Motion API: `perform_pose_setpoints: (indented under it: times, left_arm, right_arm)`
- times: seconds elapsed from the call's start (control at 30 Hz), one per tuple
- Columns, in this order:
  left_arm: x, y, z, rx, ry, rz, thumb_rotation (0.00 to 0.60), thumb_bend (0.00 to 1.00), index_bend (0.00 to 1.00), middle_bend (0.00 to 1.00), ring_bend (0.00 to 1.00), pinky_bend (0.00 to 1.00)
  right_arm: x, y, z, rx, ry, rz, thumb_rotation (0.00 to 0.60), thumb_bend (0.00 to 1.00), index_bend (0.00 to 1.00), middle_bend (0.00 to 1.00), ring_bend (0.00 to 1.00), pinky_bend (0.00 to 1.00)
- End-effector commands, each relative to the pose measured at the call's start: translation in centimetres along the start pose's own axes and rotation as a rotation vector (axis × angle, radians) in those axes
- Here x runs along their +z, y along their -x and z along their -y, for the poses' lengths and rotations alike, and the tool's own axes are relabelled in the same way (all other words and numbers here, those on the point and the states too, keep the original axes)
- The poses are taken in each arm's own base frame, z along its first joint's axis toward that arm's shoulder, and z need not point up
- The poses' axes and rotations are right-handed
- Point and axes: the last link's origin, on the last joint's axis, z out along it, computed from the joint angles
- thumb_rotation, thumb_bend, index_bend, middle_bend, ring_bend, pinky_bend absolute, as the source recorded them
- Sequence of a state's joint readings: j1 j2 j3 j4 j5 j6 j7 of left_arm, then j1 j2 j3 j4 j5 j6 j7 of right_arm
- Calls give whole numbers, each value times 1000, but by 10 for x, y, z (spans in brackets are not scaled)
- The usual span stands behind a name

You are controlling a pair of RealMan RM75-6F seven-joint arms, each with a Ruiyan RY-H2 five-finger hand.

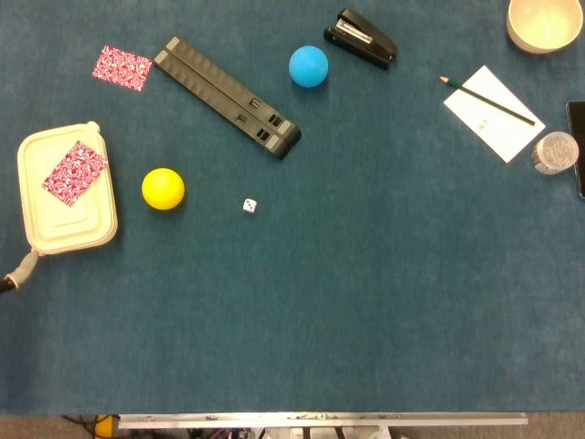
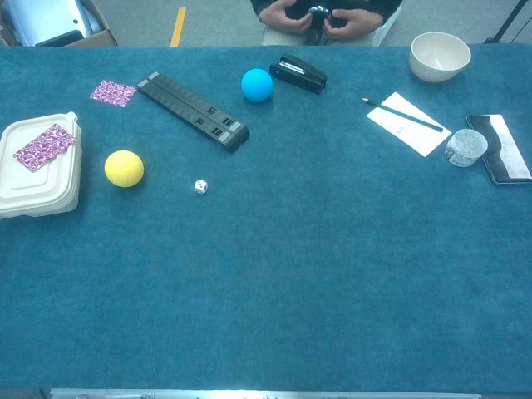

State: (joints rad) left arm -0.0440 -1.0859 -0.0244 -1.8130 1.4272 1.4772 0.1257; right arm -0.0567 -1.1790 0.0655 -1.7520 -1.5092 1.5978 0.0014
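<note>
Lunch box (image 1: 64, 224), pale and shut, lies on the blue table (image 1: 366, 302) just left of the yellow ball (image 1: 163, 188), with a patterned card (image 1: 75, 172) flat on its lid. At its near corner, lower left of the ball, a small grey piece (image 1: 18, 270) meets the picture's edge in the head view; it is a fingertip of the left hand. No more of the left hand and nothing of the right hand shows in either view, so I cannot tell how their fingers lie.

A second patterned card (image 1: 122, 68) lies beyond the ball and slightly left of it. The white die (image 1: 249, 206) sits near the ball's right. A long black bar (image 1: 227, 96) runs slantwise beyond the ball, up and to its right. Further right of the ball come the blue ball (image 1: 309, 66) and, just past that, a black stapler (image 1: 360, 38).

Well to the right of the yellow ball, a white sheet (image 1: 498, 128) carries a pencil (image 1: 489, 101) laid across it. A cream bowl (image 1: 521, 37) stands far from the ball, at the far right corner. A clear lidded cup (image 1: 555, 152) touches a black-and-white case (image 2: 499, 150) at the right edge.
</note>
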Motion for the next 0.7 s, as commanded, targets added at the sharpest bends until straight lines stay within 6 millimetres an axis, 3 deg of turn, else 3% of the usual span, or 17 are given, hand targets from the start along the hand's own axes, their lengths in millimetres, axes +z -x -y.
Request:
perform_pose_setpoints:
  times: [0.03,0.33,0.57,0.7]
  left_arm:
    - [1,1,0,-2,2,1,375,176,196,171,45,0]
    - [2,-2,0,-33,16,-5,389,176,196,172,49,0]
    - [10,-7,-5,-168,65,40,420,176,202,178,67,0]
    - [19,-13,-12,-247,135,71,492,175,208,214,129,11]
  right_arm:
    - [1,1,1,2,-1,1,600,288,253,211,57,63]
    - [0,-1,0,9,2,-5,600,288,253,211,57,63]
    - [0,0,-2,24,5,3,600,289,253,211,58,63]
    - [2,1,-1,29,0,6,600,289,254,211,58,63]
